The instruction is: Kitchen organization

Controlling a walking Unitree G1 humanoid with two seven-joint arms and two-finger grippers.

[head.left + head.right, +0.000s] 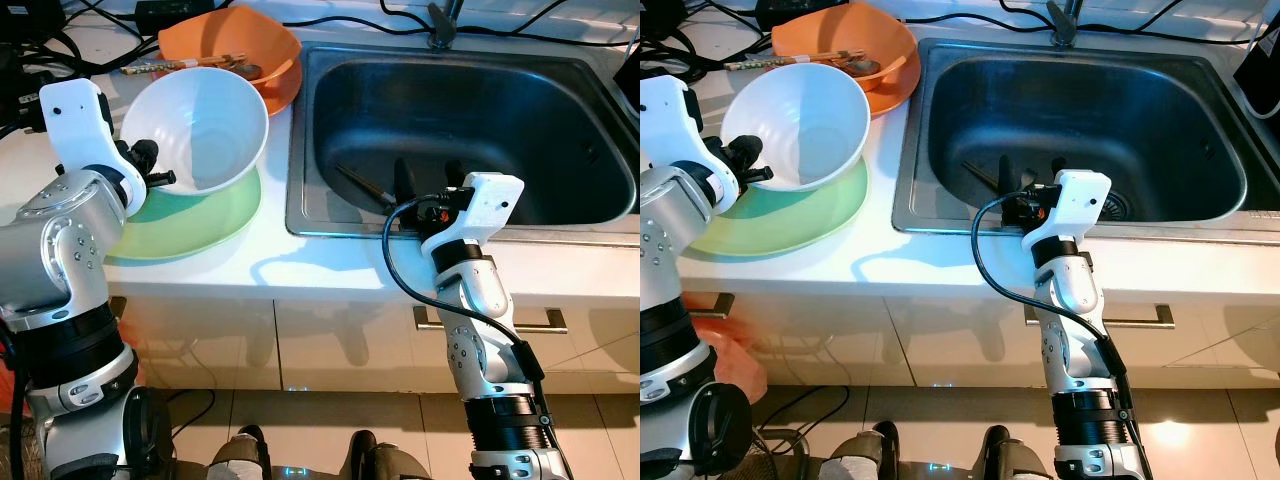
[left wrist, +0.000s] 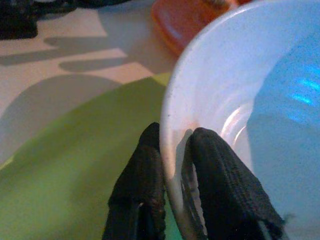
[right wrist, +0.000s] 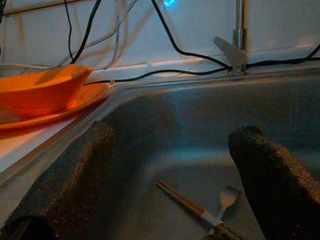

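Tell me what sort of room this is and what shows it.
Most likely a home kitchen: a steel sink with a tap set in a white counter, bowls and plates stacked beside it, and cabinet drawers below.

Both arms are built of rounded silver-grey segments dotted with small dark screws, joined by black ribbed collars, and each ends in a blocky white wrist housing. The left gripper [image 2: 172, 200] and the right gripper [image 3: 170, 175] each carry two long black fingers with a coarse, grainy surface. A black cable loops out from the right arm's white housing [image 1: 478, 205] and runs down along its forearm.
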